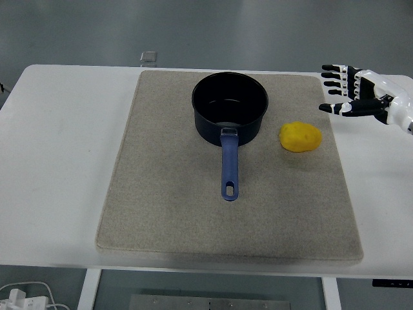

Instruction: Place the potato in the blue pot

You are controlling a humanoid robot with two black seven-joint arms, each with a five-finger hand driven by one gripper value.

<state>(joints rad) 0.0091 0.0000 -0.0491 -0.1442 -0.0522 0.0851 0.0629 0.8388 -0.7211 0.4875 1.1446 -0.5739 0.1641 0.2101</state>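
A yellow potato lies on the beige mat, to the right of the blue pot. The pot stands upright near the mat's far middle, its blue handle pointing toward the near edge; nothing is inside it. My right hand comes in from the right edge, over the mat's right border, above and to the right of the potato. Its fingers are spread and point left, holding nothing. The left arm is out of the picture.
A small clear square object sits at the table's far edge behind the mat. White table shows left and right of the mat. Cables lie on the floor at the bottom left.
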